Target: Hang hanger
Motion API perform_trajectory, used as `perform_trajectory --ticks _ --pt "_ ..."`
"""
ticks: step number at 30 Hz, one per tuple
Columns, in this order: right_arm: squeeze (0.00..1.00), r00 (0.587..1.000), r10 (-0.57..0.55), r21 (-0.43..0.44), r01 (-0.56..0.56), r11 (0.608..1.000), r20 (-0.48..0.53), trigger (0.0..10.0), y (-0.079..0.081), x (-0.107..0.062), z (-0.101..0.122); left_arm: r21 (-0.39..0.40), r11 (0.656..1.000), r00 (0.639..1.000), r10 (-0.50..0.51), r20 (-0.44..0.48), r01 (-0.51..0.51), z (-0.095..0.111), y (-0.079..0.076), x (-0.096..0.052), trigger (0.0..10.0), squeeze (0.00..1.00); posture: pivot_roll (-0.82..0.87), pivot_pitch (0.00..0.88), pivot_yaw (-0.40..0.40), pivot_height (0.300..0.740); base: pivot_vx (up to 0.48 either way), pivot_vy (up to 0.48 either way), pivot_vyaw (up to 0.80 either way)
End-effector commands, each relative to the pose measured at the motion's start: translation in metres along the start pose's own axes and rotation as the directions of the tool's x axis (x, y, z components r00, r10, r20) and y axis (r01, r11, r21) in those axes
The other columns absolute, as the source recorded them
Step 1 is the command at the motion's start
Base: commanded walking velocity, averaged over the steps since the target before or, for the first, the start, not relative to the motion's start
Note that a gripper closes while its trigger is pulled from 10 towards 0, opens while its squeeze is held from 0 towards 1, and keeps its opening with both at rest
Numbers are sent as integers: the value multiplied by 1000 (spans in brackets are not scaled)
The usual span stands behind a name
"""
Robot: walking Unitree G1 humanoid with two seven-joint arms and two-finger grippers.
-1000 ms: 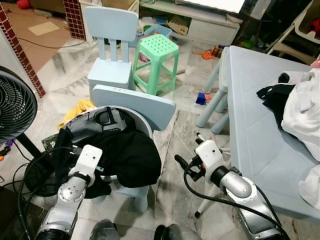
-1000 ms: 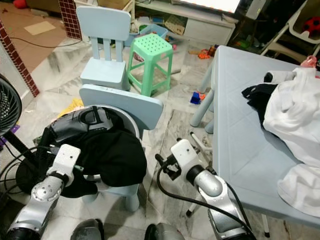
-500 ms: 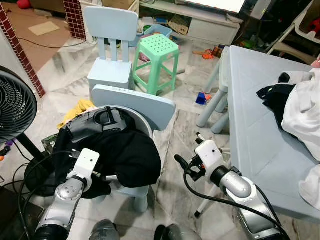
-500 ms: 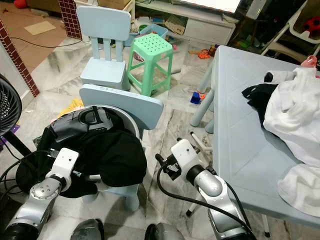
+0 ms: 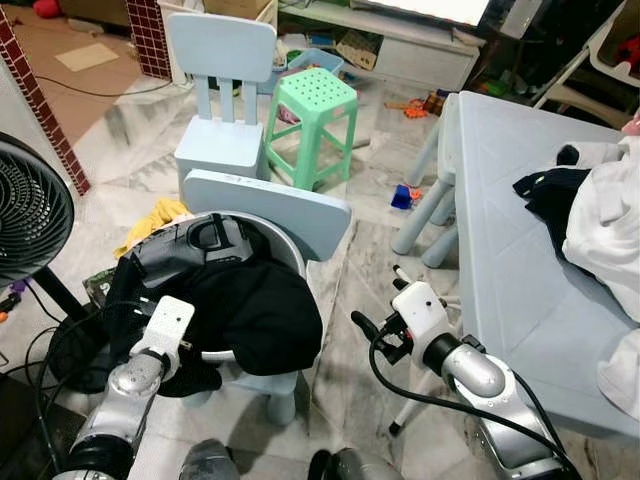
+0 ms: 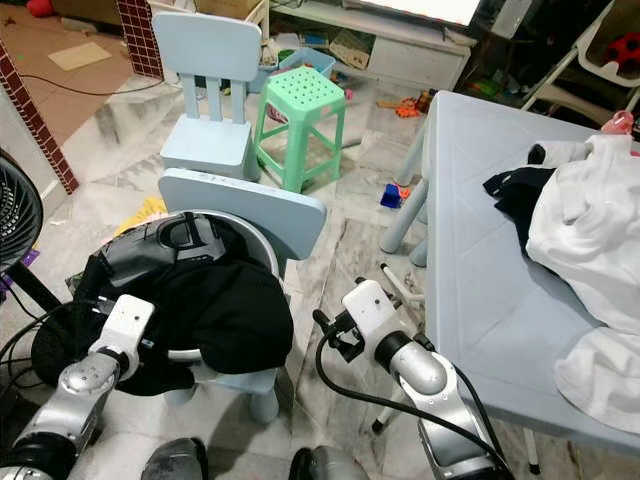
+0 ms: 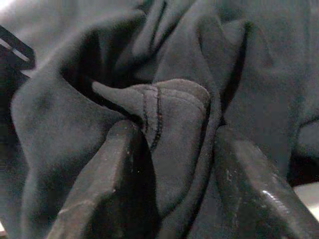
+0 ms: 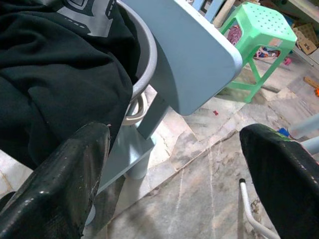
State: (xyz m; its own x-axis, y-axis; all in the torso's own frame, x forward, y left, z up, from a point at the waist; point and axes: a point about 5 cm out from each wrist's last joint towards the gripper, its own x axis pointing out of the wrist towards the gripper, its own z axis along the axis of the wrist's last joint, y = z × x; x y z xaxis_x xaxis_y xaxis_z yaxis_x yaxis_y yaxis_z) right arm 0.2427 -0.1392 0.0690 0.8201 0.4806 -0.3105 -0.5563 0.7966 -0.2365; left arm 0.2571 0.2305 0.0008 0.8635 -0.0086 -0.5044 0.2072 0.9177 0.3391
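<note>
**Left gripper open around black cloth**

Left gripper (image 7: pixel 169 164) stands open around a fold of the black garment (image 5: pixel 255 310) heaped in the grey basket (image 6: pixel 262 250) on the pale blue chair (image 5: pixel 290 215). Right gripper (image 8: pixel 169 174), at three o'clock, gapes wide, holding nothing. Hanger: can't spot it.

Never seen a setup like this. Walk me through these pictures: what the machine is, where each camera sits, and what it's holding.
A humanoid robot with two silver arms, each ending in two black fingers. The two wide pictures come from its head, looking down; the close-ups come from cameras on each wrist. The left gripper is open around a fold of black clothing heaped in a grey basket on a small blue chair. The right gripper hangs open over the floor. White laundry lies on the blue table.
</note>
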Motion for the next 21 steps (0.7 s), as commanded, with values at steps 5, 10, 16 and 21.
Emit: perform_trajectory --ticks 5,10,16,21 --pt "0 1000 -19 -8 19 1000 -11 10000 -5 -3 -3 19 1000 1000 16 4 -16 -3 0 1 0 0 -21 79 -130 740 0 0 0" --pt "0 1000 -21 -7 21 1000 -9 10000 -4 -2 -3 20 999 1000 28 4 -28 -5 1 0 0 0 -13 75 -128 740 0 0 0" --pt "0 1000 -18 -9 18 1000 -7 10000 -3 -1 -3 22 999 999 40 5 -40 -5 2 1 0 0 -12 72 -132 740 0 0 0" --pt "0 1000 -22 -12 22 1000 -1 10000 -6 1 -1 10 996 996 88 29 -89 -3 4 1 0 0 -8 69 -131 740 0 0 0"
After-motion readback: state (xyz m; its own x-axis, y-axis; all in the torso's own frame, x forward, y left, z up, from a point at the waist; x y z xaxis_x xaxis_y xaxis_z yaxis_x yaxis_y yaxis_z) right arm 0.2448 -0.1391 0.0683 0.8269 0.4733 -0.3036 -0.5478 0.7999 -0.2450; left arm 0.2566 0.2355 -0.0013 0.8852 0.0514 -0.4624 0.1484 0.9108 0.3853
